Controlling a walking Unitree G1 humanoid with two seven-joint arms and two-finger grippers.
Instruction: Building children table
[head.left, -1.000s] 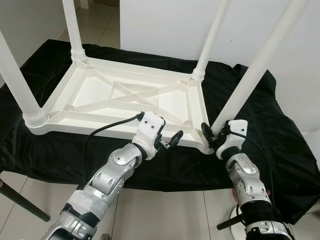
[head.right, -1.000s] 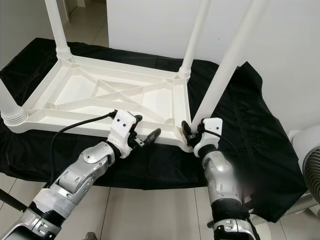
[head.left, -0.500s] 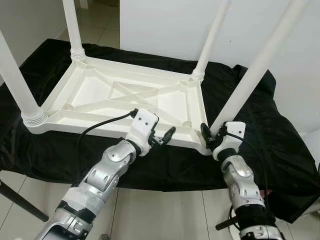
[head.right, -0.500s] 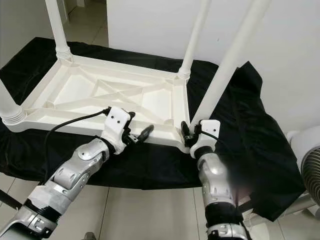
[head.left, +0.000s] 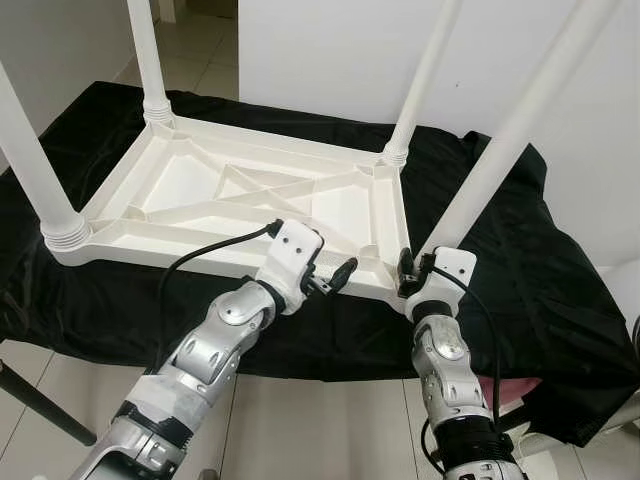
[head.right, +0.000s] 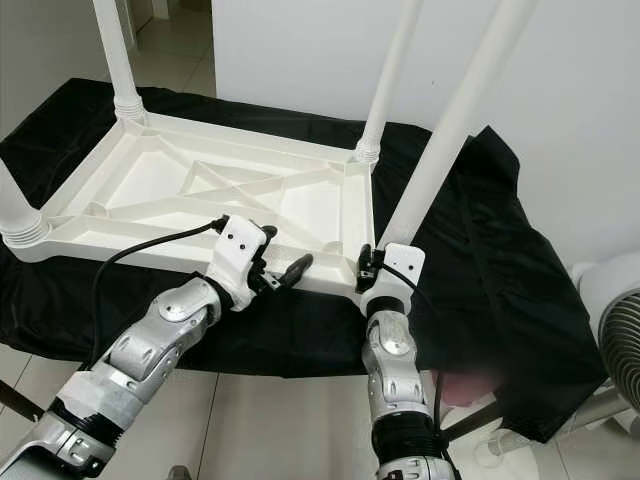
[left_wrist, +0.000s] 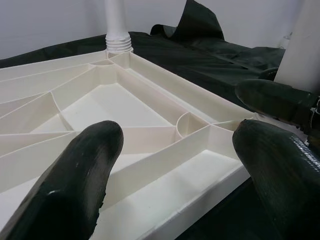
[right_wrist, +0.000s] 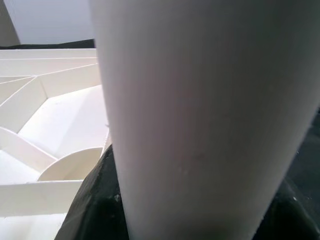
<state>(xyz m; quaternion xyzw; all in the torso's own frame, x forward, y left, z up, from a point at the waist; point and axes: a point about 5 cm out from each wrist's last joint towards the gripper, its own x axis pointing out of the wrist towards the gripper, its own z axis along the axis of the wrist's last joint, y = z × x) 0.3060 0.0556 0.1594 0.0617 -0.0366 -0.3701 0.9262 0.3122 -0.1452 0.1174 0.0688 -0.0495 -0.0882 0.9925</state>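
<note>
Leg: rises toward 1 o'clock from table corner.
Right gripper: closed around leg base.
Left gripper: empty, spread, at near rim.

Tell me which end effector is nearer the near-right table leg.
Right. The right end effector sits at the base of the near-right table leg; the left end effector hovers at the tabletop's near rim, further left.

All four table legs run past the top or left edge. The right pincer is closed around the near leg's base.
</note>
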